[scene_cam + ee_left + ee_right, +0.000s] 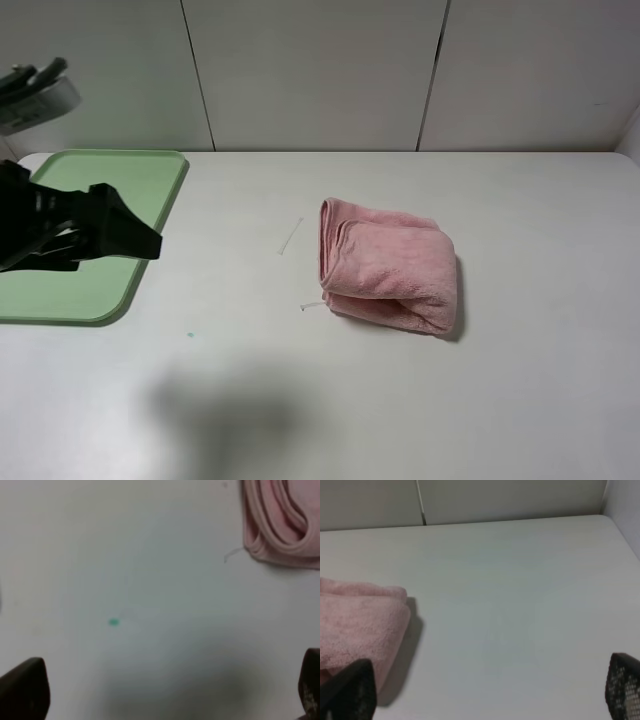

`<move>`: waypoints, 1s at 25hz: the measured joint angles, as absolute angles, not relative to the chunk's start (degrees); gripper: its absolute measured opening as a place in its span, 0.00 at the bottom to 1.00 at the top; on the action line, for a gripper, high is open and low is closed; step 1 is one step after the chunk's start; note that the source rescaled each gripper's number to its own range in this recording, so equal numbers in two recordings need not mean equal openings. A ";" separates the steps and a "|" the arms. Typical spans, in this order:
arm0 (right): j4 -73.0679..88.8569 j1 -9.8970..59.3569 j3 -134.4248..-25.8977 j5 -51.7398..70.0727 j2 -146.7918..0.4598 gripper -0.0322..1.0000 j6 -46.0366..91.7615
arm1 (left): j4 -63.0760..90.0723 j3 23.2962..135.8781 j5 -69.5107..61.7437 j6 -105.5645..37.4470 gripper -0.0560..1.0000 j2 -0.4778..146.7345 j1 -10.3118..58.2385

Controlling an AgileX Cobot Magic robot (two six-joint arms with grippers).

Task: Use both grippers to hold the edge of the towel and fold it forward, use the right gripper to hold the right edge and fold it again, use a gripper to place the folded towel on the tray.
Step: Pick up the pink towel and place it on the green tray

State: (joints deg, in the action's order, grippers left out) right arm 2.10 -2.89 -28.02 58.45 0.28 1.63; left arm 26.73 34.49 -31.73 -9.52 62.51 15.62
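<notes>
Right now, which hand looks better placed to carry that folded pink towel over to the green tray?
Probably the left hand: it sits open between the towel and the tray, so its carry is short.

Your left claw [110,225] is all black and chunky, with a long pointy tip, seen from the high camera. Up close its fingertips [25,690] look dark and rounded. The right claw's fingertips [624,687] are black with a bumpy, dotted skin.
</notes>
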 joint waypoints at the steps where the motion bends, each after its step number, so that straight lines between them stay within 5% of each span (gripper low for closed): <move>1: 2.10 -2.89 -28.02 58.45 0.28 1.00 1.63 | 27.56 35.30 -30.69 -9.52 1.00 64.87 16.54; 25: 2.10 -2.89 -28.02 58.45 0.28 1.00 1.63 | 35.06 61.41 -26.16 -9.72 0.99 106.02 30.33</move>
State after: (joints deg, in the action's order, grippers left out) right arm 2.10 -2.89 -28.02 58.45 0.28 1.63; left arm 35.06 61.41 -26.16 -9.72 106.02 30.33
